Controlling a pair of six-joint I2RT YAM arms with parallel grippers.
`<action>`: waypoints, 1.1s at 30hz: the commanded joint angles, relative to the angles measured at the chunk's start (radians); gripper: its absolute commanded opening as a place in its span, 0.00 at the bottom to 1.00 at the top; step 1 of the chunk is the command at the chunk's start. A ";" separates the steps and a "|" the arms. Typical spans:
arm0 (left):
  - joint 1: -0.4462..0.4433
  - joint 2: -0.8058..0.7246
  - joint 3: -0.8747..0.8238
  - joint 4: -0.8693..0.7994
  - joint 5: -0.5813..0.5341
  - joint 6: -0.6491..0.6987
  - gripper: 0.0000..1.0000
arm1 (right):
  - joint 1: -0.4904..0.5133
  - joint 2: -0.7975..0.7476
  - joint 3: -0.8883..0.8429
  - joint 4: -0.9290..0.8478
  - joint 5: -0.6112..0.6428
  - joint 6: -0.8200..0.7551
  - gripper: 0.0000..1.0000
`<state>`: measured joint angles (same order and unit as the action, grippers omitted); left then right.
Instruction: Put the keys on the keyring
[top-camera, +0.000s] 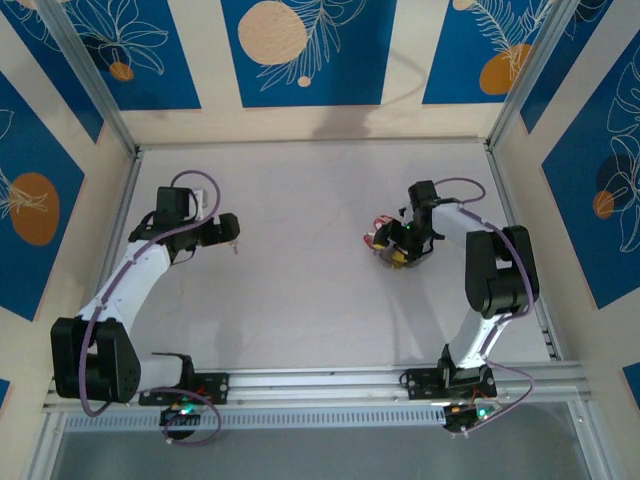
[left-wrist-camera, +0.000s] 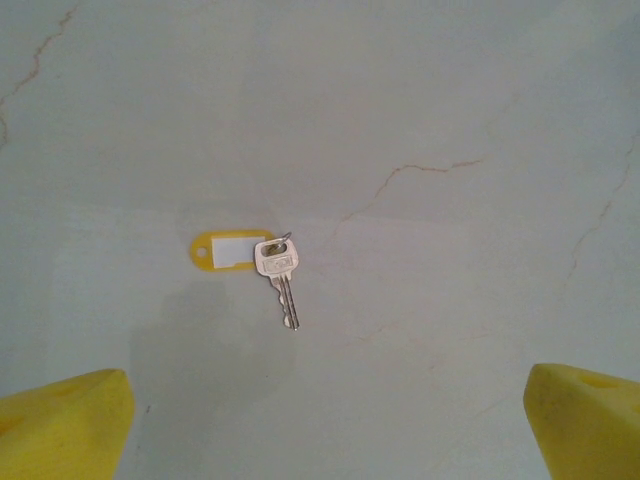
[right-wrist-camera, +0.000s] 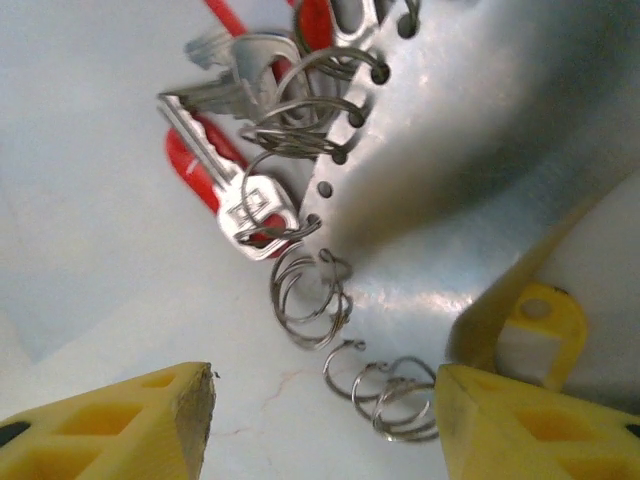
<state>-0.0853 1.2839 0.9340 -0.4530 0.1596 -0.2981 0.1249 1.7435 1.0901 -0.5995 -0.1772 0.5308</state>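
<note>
Right gripper stands half apart, low over the keyring, a perforated silvery rim strung with split rings and red-tagged keys; nothing looks clamped, though one finger may touch a ring. Left gripper is wide and empty, on the arm nearer the loose key. The key lies on the table dead ahead, slightly left, shaft pointing back at the jaws, yellow tag to the left of its head.

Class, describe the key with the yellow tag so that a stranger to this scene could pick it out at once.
On the pale table, look under the open left gripper. One silvery key lies flat there, joined to a yellow tag with a white label. It lies alone; the other keys, by the right gripper, are bunched among wire rings and red tags.
</note>
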 joint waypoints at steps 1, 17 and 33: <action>-0.002 0.014 0.001 0.012 0.044 -0.007 1.00 | -0.027 -0.091 0.017 -0.098 0.053 -0.043 0.60; -0.002 0.025 0.007 0.029 0.139 -0.024 1.00 | 0.051 -0.048 -0.011 -0.151 0.139 -0.073 0.27; -0.001 0.030 0.006 0.036 0.158 -0.033 1.00 | 0.239 -0.055 0.040 -0.211 0.448 0.108 0.19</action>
<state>-0.0853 1.3121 0.9340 -0.4309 0.2886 -0.3168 0.3523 1.6543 1.0821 -0.7734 0.1871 0.5770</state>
